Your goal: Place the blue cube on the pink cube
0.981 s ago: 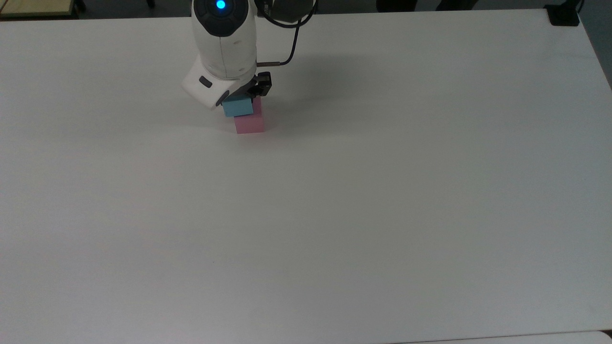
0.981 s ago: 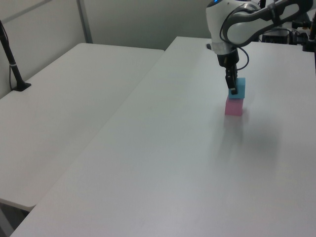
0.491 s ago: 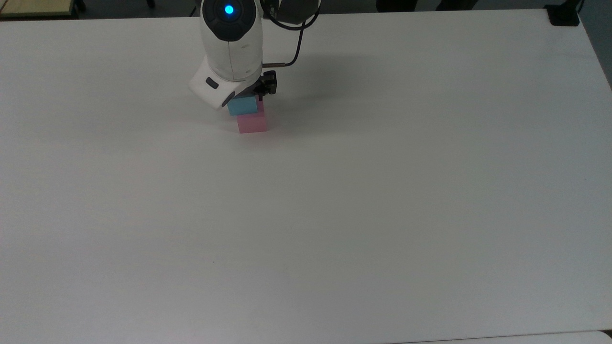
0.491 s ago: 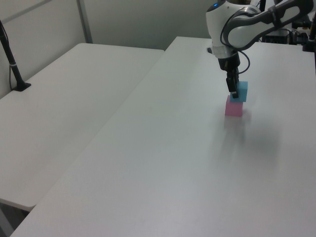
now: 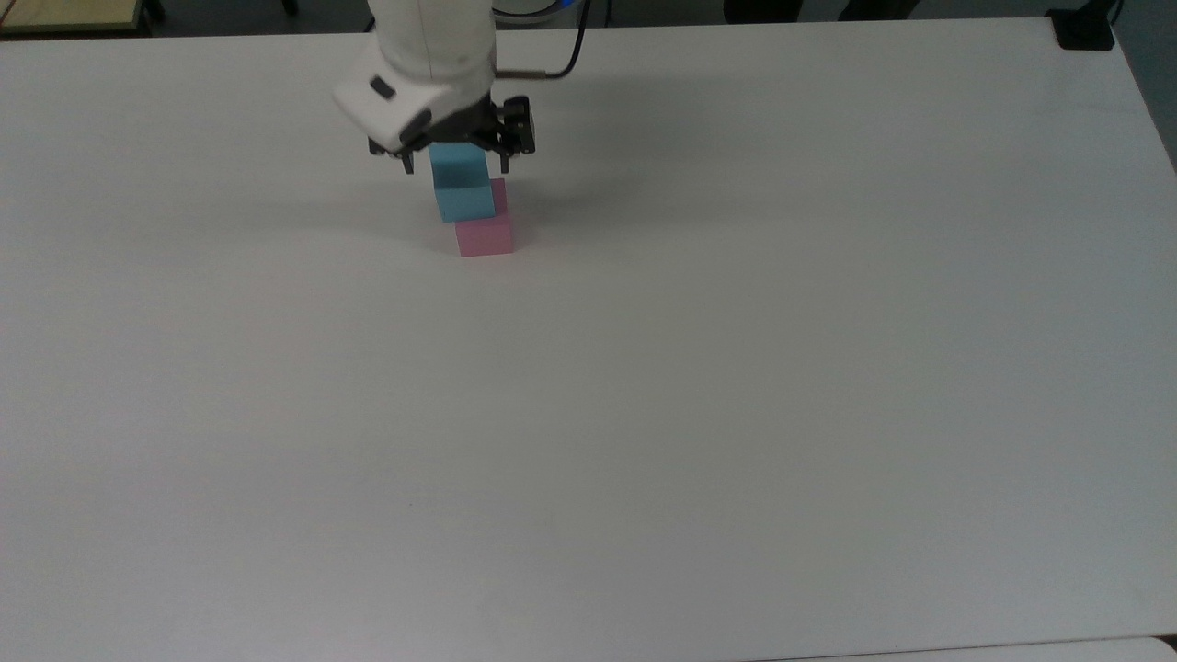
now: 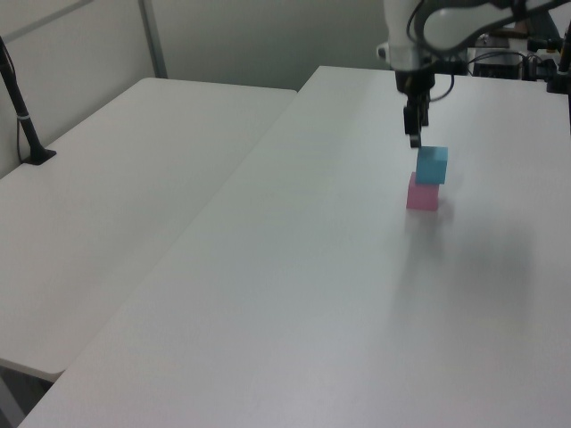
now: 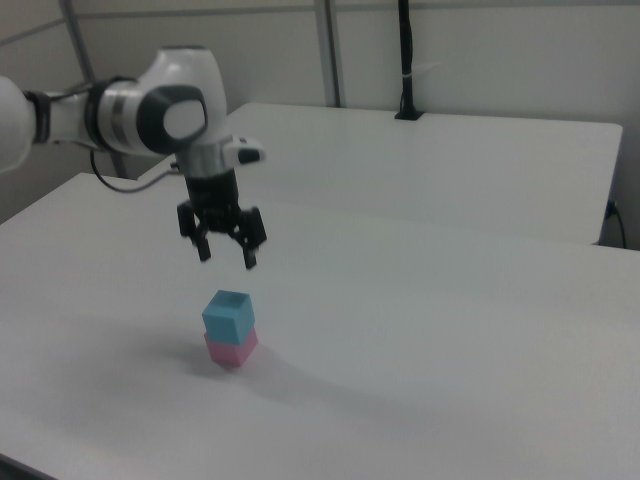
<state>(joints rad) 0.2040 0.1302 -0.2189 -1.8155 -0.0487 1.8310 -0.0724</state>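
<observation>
My fingers (image 7: 224,255) hang spread and empty above the stack. The blue cube (image 7: 228,315) sits on the pink cube (image 7: 231,349) on the desk (image 7: 450,350), offset toward eleven o'clock in the top view. Placing looks done; I judge only a clear retreat upward remains.

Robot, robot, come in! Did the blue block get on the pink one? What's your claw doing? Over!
Gripper open, jaws spread, above the stack. Blue cube resting on pink cube, released. Nothing in the way.
</observation>
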